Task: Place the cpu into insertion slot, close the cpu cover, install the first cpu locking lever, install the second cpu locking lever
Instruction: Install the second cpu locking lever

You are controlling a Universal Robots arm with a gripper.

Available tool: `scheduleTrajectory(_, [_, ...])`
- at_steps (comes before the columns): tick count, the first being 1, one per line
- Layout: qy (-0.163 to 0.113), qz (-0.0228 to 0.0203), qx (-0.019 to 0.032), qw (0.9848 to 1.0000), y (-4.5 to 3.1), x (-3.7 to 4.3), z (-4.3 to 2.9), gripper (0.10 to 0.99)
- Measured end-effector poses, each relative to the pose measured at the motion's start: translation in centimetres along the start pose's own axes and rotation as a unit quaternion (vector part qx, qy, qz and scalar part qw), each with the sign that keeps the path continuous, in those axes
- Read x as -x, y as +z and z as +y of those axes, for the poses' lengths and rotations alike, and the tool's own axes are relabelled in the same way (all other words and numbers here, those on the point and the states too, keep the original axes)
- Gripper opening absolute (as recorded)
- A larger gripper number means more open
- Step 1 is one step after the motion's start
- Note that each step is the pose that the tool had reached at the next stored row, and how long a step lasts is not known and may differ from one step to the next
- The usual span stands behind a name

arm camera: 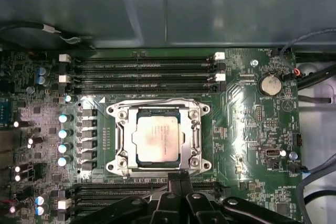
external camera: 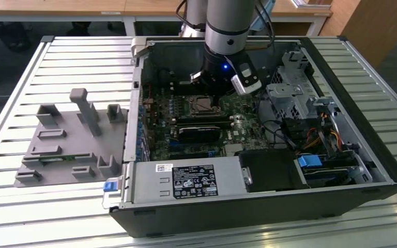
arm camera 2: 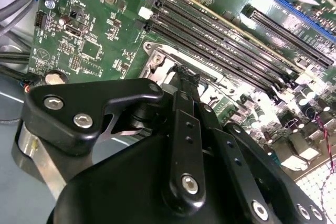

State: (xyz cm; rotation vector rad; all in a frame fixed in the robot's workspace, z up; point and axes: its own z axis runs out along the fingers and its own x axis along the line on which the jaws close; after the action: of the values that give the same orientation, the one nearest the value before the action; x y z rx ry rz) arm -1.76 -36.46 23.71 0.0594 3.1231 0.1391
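Gripper: the gripper (arm camera: 176,178) hangs low over the motherboard, fingers drawn together to a narrow tip with nothing between them, the tip at the socket's near edge in both wrist views.
Cpu: the cpu (arm camera: 158,138) lies flat in the socket, its grey top showing through the window of the cover.
Cover: the cover (arm camera: 197,129) is down over the chip, its frame square to the socket.
Levers: a thin wire lever (arm camera: 157,102) runs along the far side of the socket; whether either lever is hooked under its catch cannot be told.
Memory slots: black slots (arm camera: 142,69) lie just beyond the socket, with more on the near side by the fingers.
Case: in the exterior view the arm (external camera: 227,31) reaches down into the open case (external camera: 254,206), with a grey fixture (external camera: 71,144) well apart on the exterior view's left.
Risk: a judgement only. The closed tip could slip off the thin wire and strike the cover or nearby slots; a lever pressed off line may miss its catch and spring back.
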Motion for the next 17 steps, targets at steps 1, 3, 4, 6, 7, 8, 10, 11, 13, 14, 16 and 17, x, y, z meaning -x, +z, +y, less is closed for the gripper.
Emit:
scheduleTrajectory(1, [0.0, 0.0, 0.0, 1.0, 0.03, 0.0, -0.07, 0.106])
scheduleTrajectory(3, [0.0, 0.0001, 0.0, 1.0, 0.11, 0.0, -0.22, 0.106])
scheduleTrajectory(4, [0.0, 0.0002, 0.0001, 1.0, 0.17, -0.02, -0.27, 0.106])
scheduleTrajectory(6, [0.0, 0.0003, 0.0001, 1.0, 0.23, -0.35, -0.36, 0.106])
scheduleTrajectory(7, [0.0, 0.0003, 0.0, 1.0, 0.25, -0.63, -0.4, 0.106])
scheduleTrajectory(8, [0.0, 0.0003, 0.0001, 1.0, 0.28, -0.92, -0.42, 0.106])
scheduleTrajectory(10, [0.0, 0.0003, 0.0001, 1.0, 0.33, -1.45, -0.48, 0.106])
scheduleTrajectory(11, [0.0, 0.0003, 0.0, 1.0, 0.36, -1.66, -0.5, 0.106])
scheduleTrajectory(13, [0.0, 0.0003, 0.0001, 1.0, 0.44, -2.04, -0.55, 0.106])
scheduleTrajectory(14, [0.0, 0.0003, 0.0, 1.0, 0.49, -2.23, -0.57, 0.106])
scheduleTrajectory(16, [0.0, 0.0005, 0.0, 1.0, 0.64, -2.54, -0.59, 0.106])
scheduleTrajectory(17, [0.0, 0.0006, 0.0, 1.0, 0.76, -2.66, -0.61, 0.106])
